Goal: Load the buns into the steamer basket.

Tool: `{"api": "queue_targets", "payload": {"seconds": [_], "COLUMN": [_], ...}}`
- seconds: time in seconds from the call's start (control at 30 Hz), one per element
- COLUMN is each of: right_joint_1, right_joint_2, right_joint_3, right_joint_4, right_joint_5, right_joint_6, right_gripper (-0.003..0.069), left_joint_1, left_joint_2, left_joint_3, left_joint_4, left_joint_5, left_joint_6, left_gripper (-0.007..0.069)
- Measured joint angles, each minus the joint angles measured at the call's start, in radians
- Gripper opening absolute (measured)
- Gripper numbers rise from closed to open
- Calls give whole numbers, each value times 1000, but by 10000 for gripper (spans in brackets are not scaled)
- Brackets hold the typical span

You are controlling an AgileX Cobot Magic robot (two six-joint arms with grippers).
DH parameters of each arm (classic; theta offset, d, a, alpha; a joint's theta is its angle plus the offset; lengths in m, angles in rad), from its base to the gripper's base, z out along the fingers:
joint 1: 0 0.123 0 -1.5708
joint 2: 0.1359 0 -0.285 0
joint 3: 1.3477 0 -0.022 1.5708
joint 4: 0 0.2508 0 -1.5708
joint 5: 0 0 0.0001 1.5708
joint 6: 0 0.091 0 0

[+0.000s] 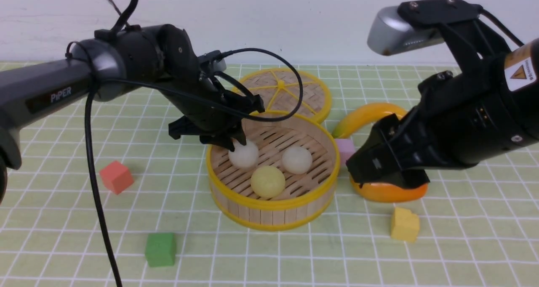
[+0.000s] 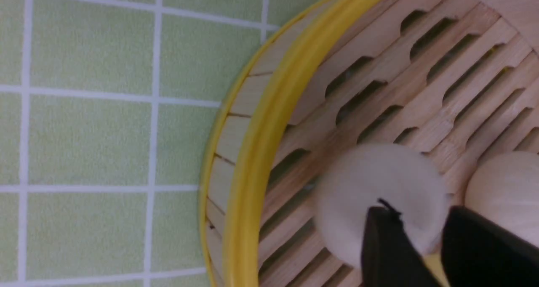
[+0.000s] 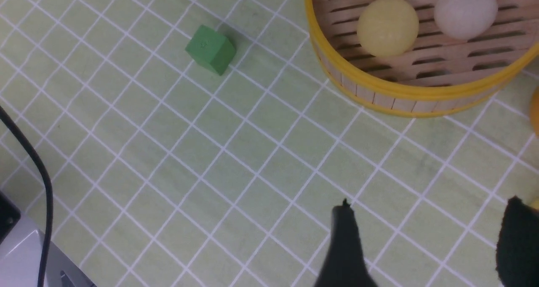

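All three buns lie on the slatted floor of the steamer basket. One off-white bun is at the basket's left side, a second off-white bun is to its right, and the pale yellow bun is nearest the camera, close to both.

The left gripper reaches down over the left rim, its tips right at the first white bun. In the left wrist view its two fingers stand a little apart with nothing clamped between them. The bun shows blurred just beyond the tips, so I cannot tell whether they touch it. The left arm's black cable arcs over the back of the basket and across the flat woven lid, which lies on the mat just behind the basket.

The right gripper hangs to the right of the basket, clear of it, its jaws spread wide and empty. It covers the middle of the orange mango. A pink cube sits between the basket wall and the mango. Further out on the green checked mat are a yellow cube at front right, a green cube at front left and a red cube to the left, all well apart from the basket.
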Motion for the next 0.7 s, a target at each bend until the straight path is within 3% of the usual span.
{"api": "queue_targets", "payload": {"seconds": [0.1, 0.2, 0.27, 0.37, 0.4, 0.47, 0.67, 0.7], "right_joint_1": [0, 0, 0, 0, 0, 0, 0, 0], "right_joint_2": [0, -1, -6, -29, -45, -86, -286, -347], "right_joint_3": [0, 0, 0, 1, 6, 27, 199, 258], "right_joint_4": [-58, -108, -152, -211, -240, -281, -418, -448], "right_joint_5": [1, 16, 35, 67, 68, 56, -96, -156], "right_joint_6": [19, 59, 98, 185, 222, 274, 383, 400], "right_gripper": [431, 372, 295, 122, 51, -3, -20, -20], "left_joint_1": [0, 0, 0, 0, 0, 0, 0, 0], "left_joint_2": [0, -12, -37, -109, -143, -219, -447, -516], "left_joint_3": [0, 0, 0, 0, 0, 0, 28, 53], "left_joint_4": [1, 11, 29, 59, 65, 70, 70, 72], "left_joint_5": [26, 45, 51, 73, 85, 122, 230, 252], "left_joint_6": [0, 3, 4, 4, 5, 7, 27, 29], "left_gripper": [363, 414, 428, 422, 410, 379, 192, 133]}}
